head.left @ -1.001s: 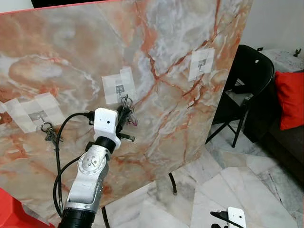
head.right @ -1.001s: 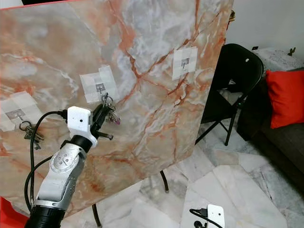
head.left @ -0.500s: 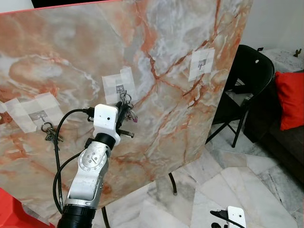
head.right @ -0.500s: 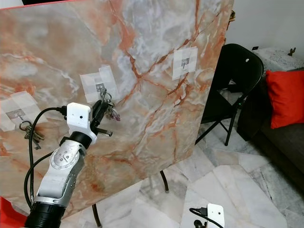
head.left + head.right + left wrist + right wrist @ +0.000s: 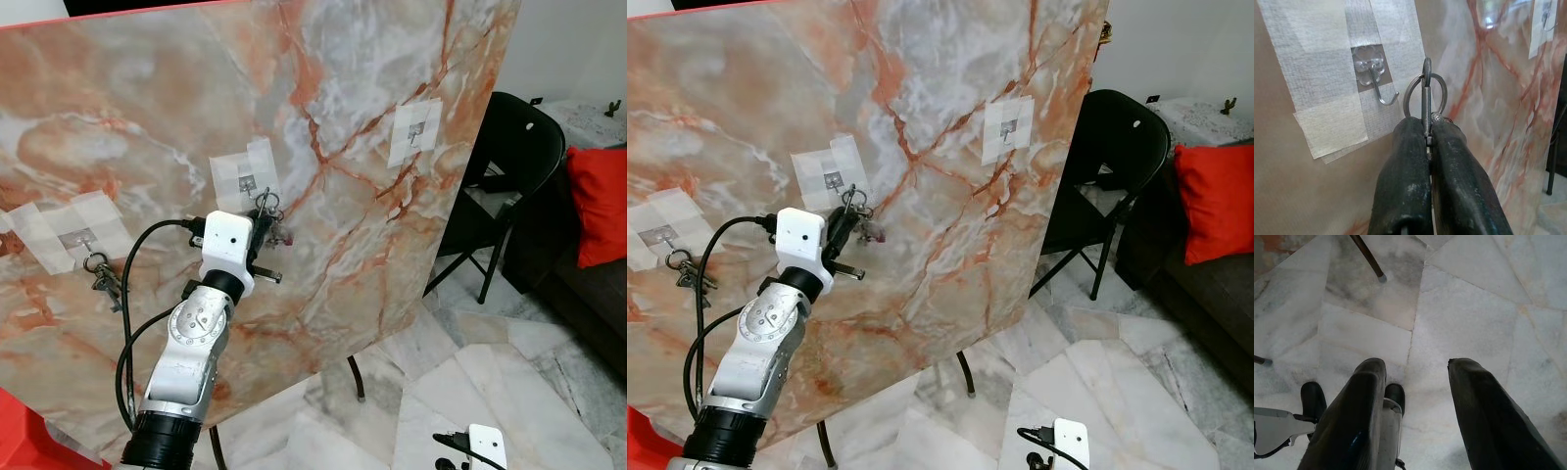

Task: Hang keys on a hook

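Observation:
My left gripper (image 5: 263, 223) is raised against the marbled board (image 5: 372, 117) and shut on a bunch of keys (image 5: 277, 233). Its ring (image 5: 1425, 93) sticks up between the fingertips, just beside the clear middle hook (image 5: 1377, 81), which is taped to the board; the ring is not on the hook. Another bunch of keys (image 5: 103, 279) hangs from the left hook (image 5: 81, 240). A third hook (image 5: 414, 132) on the right is bare. My right gripper (image 5: 1415, 377) hangs low over the floor, open and empty.
The board stands tilted on thin legs (image 5: 357, 377) over a pale marble floor (image 5: 509, 382). A black folding chair (image 5: 509, 166) stands behind its right edge, with a red cushion (image 5: 600, 201) on a dark sofa further right. Something red (image 5: 20, 436) lies at the bottom left.
My left gripper has shifted the keys slightly right, so the ring now sits close beside the middle hook. The right arm has not moved.

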`<state>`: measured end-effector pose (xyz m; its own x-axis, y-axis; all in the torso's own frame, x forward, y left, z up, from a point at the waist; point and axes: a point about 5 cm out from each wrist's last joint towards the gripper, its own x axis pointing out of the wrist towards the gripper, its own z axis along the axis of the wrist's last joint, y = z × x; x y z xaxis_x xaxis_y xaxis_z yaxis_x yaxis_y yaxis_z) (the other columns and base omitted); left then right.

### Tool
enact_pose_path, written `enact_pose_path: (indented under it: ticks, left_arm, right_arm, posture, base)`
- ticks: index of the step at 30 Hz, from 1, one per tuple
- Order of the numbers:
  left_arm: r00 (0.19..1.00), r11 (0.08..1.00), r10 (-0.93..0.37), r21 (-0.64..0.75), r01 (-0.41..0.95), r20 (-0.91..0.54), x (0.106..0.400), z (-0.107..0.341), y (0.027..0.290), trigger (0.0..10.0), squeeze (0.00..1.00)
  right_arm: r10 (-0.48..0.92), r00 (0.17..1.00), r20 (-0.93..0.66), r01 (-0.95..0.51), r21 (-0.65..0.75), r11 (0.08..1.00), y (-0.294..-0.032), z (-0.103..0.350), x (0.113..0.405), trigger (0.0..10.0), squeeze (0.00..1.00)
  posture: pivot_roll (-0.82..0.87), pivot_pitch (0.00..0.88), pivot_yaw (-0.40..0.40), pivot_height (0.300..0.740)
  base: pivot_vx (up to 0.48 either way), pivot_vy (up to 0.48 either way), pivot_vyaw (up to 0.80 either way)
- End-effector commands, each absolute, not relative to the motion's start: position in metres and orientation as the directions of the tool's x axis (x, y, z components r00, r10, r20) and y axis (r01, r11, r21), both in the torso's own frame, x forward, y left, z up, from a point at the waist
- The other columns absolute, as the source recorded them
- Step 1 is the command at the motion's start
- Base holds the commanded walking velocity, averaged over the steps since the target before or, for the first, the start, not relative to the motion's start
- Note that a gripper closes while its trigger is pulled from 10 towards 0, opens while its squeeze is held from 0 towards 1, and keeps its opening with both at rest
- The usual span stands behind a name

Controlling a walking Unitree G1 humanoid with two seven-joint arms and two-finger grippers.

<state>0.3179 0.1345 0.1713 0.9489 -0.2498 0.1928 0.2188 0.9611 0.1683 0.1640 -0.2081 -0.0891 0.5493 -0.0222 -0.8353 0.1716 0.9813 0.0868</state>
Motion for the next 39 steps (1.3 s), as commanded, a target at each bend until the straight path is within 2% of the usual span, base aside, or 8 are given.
enact_pose_path:
  ticks: [1,14,24,39]
  left_arm:
    - [0.946,0.953,-0.268,0.195,0.232,0.181,0.321,0.173,0.132,10.0,0.00]
    - [0.947,0.952,-0.260,0.215,0.218,0.188,0.318,0.173,0.134,10.0,0.00]
    - [0.947,0.966,-0.224,0.178,0.185,0.229,0.298,0.165,0.144,10.0,0.00]
    - [0.939,0.973,-0.185,0.186,0.134,0.291,0.302,0.180,0.151,10.0,0.00]
  right_arm:
    - [-0.023,0.544,-0.839,0.183,0.091,0.979,-0.208,-0.090,0.163,10.0,0.00]
    - [-0.023,0.543,-0.839,0.181,0.090,0.979,-0.208,-0.090,0.162,10.0,0.00]
    - [-0.021,0.543,-0.840,0.175,0.088,0.981,-0.208,-0.090,0.163,10.0,0.00]
    - [-0.018,0.542,-0.840,0.169,0.088,0.982,-0.208,-0.090,0.162,10.0,0.00]
  posture:
    - [0.09,0.000,-0.037,0.713]
    - [0.09,0.000,-0.037,0.713]
    - [0.10,0.000,-0.043,0.713]
    - [0.10,0.000,-0.041,0.713]
  base:
    - [0.000,0.000,0.00]
    - [0.000,0.000,0.00]
    - [0.000,0.000,0.00]
    - [0.000,0.000,0.00]
